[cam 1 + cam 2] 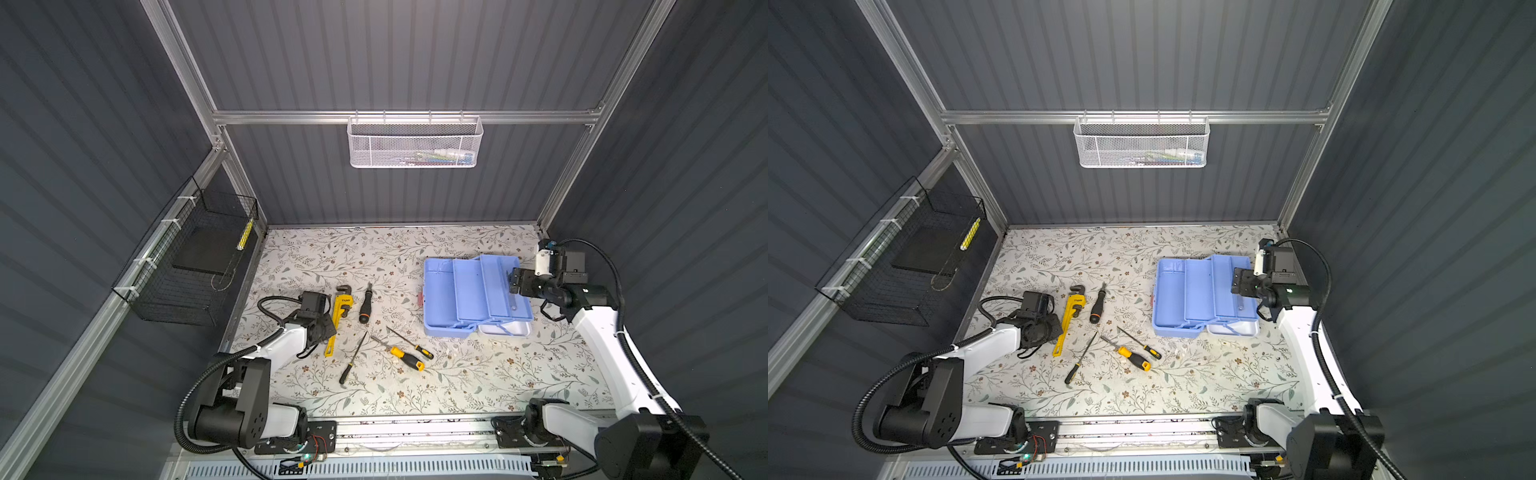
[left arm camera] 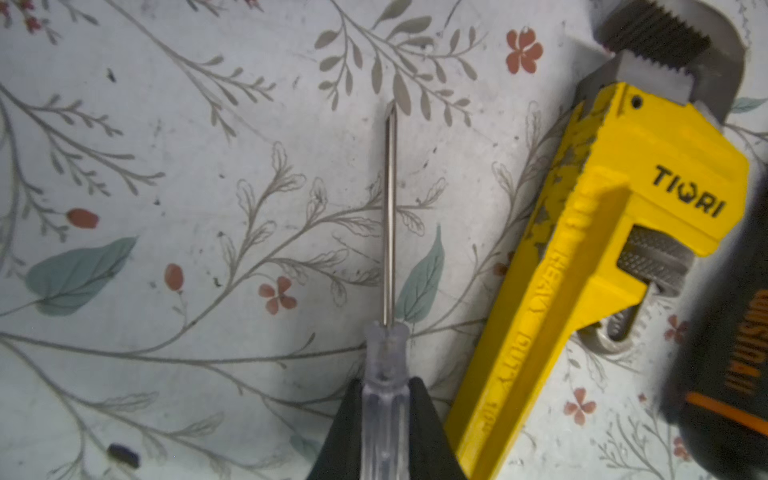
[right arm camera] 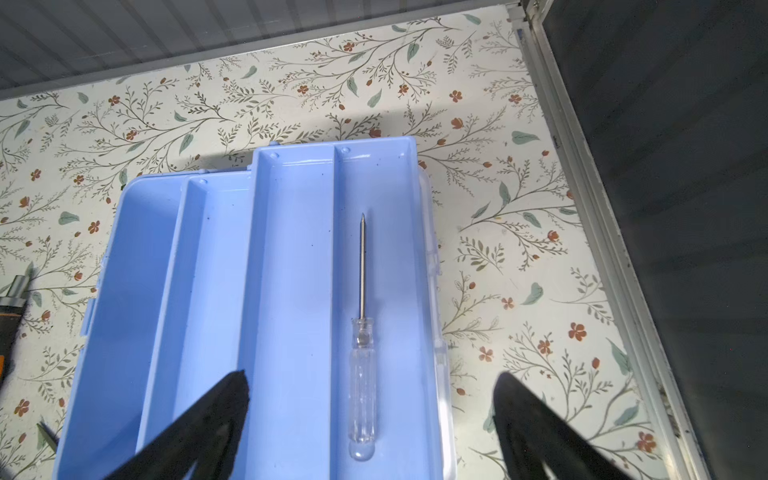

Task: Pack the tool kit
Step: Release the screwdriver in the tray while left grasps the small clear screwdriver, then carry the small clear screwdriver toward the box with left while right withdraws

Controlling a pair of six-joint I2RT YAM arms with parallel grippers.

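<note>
My left end effector (image 2: 384, 399) is clamped on the clear handle of a slim screwdriver (image 2: 389, 249). Its shaft points out over the floral tabletop (image 2: 166, 166), just beside the yellow pipe wrench (image 2: 582, 257).

My right end effector (image 3: 371, 379) has its fingers wide apart and holds nothing. It hangs above the tool kit (image 3: 216, 270).

In both top views the tool kit sits open on the right side of the tabletop, with its blue trays stepped out. Another clear-handled screwdriver (image 3: 362, 332) lies lengthwise in the outermost tray compartment, nearest my right arm.

A stubby black driver (image 1: 365, 307), a thin dark-handled screwdriver (image 1: 353, 359) and two yellow-and-black screwdrivers (image 1: 409, 360) lie loose between the pipe wrench and the tool kit.
</note>
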